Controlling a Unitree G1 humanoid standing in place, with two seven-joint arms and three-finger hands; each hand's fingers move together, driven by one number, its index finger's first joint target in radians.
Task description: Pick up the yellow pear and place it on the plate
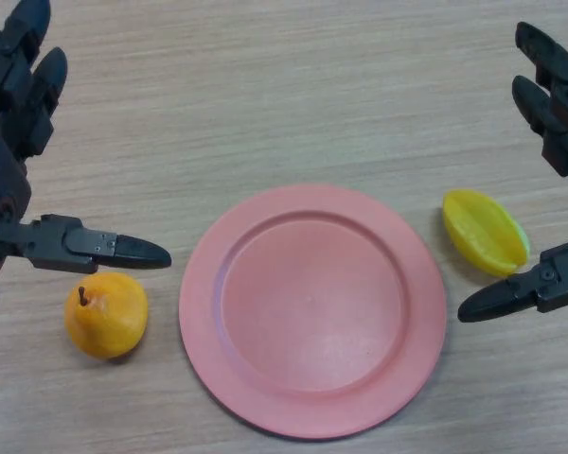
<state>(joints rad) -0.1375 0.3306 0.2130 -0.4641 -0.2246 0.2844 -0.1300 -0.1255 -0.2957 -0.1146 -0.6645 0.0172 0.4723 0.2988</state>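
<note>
A yellow-orange pear [106, 315] with a short brown stem lies on the wooden table, left of a pink round plate [312, 307] that holds nothing. My left hand [14, 142] hangs at the left edge, open, its thumb stretched out well above the pear without touching it. At the right edge my right hand [549, 189] is open too, thumb pointing left below a yellow ridged starfruit [486, 232].
The yellow starfruit lies right of the plate, between my right hand's fingers and thumb in the picture. The wooden table [284, 95] stretches away behind the plate.
</note>
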